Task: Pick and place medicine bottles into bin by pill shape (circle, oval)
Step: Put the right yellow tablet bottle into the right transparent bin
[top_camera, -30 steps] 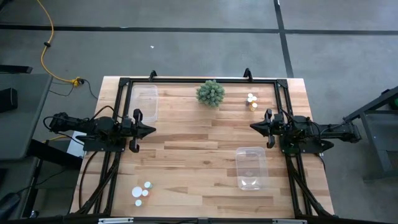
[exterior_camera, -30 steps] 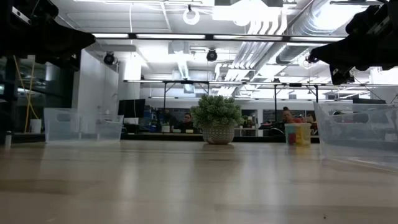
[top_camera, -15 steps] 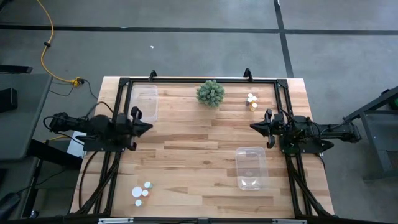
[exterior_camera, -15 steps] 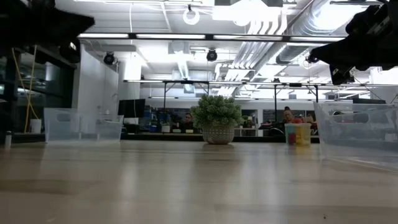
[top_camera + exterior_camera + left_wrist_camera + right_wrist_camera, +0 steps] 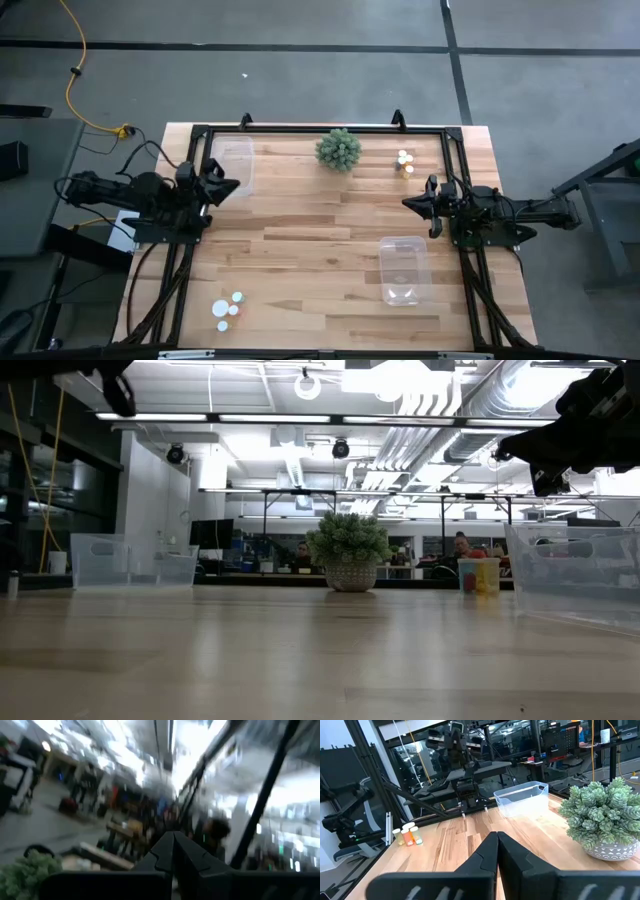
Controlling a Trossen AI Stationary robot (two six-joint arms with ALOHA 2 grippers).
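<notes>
Several white-capped medicine bottles (image 5: 228,310) stand at the table's near left, and they also show in the right wrist view (image 5: 407,835). A second small group of bottles (image 5: 404,163) stands at the far right; in the low view (image 5: 479,575) it shows orange and yellow. My left gripper (image 5: 236,185) is shut and empty, raised above the left edge beside the far-left clear bin (image 5: 232,160). My right gripper (image 5: 407,203) is shut and empty, held above the table's right side, between the far-right bottles and the near-right clear bin (image 5: 402,270).
A spiky green plant (image 5: 339,149) in a pot stands at the far middle. A black frame (image 5: 320,130) runs along the table's far edge and both sides. Bare wood (image 5: 310,240) lies between the arms. People sit in the room behind the table (image 5: 462,547).
My left gripper has drawn back toward the table's left edge and a little toward the far edge. It has risen and tipped upward, so its wrist view now looks into the room. It has stayed shut. The bottles and bins have not moved.
</notes>
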